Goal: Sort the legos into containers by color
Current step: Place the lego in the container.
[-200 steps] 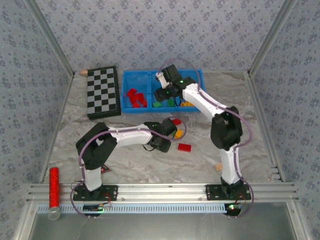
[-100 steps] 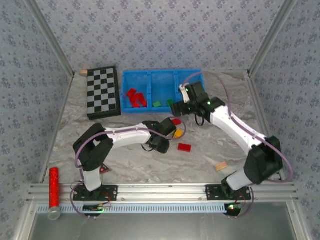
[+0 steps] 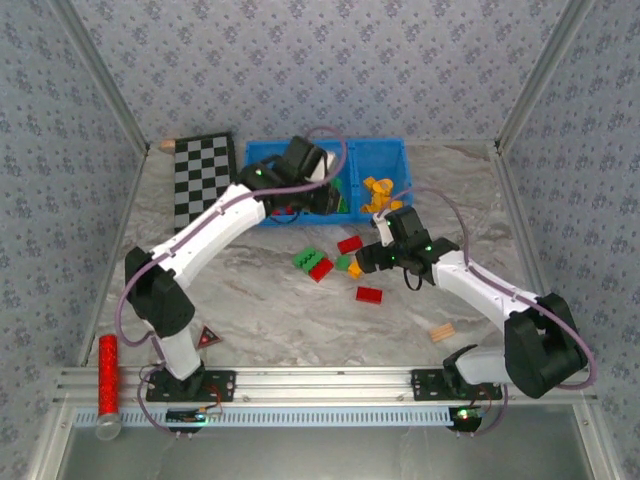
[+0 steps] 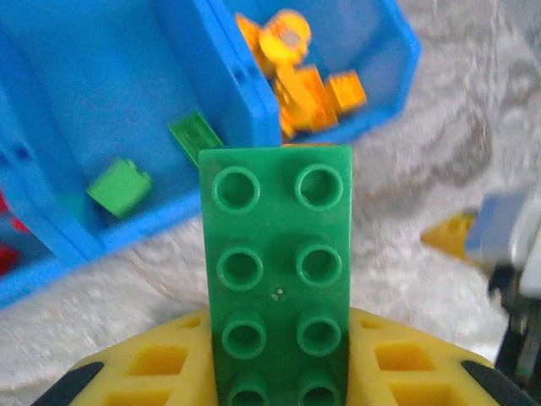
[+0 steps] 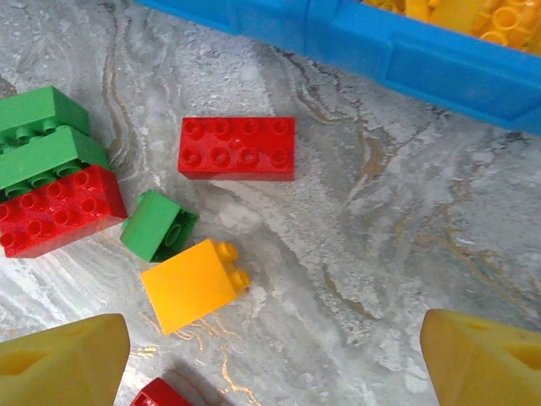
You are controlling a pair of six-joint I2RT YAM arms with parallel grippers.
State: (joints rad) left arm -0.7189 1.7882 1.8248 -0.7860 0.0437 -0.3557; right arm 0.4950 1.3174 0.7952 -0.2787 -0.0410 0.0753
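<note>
Gripping a long green brick (image 4: 275, 254) by its near end, the left tool (image 3: 315, 192) is closed on it between its yellow fingers (image 4: 144, 372), studs facing the wrist camera. It hangs over the middle of the blue tray (image 3: 392, 146). Below it, the middle compartment holds a small green cube (image 4: 119, 187) and a flat green piece (image 4: 196, 136). The right compartment holds a heap of orange-yellow bricks (image 4: 297, 78), and a sliver of red shows in the left compartment at the frame edge. The right tool (image 5: 270, 351) hovers low over the counter (image 3: 250, 300) just in front of the tray, its jaws spread wide and holding nothing. Under it lie loose legos: a red eight-stud brick (image 5: 237, 148), a small green brick (image 5: 159, 224) touching an orange-yellow brick (image 5: 193, 283), and to the left two green bricks (image 5: 46, 139) lying against a red brick (image 5: 55, 211). Another red brick (image 3: 369, 294) lies apart, nearer the arm bases.
</note>
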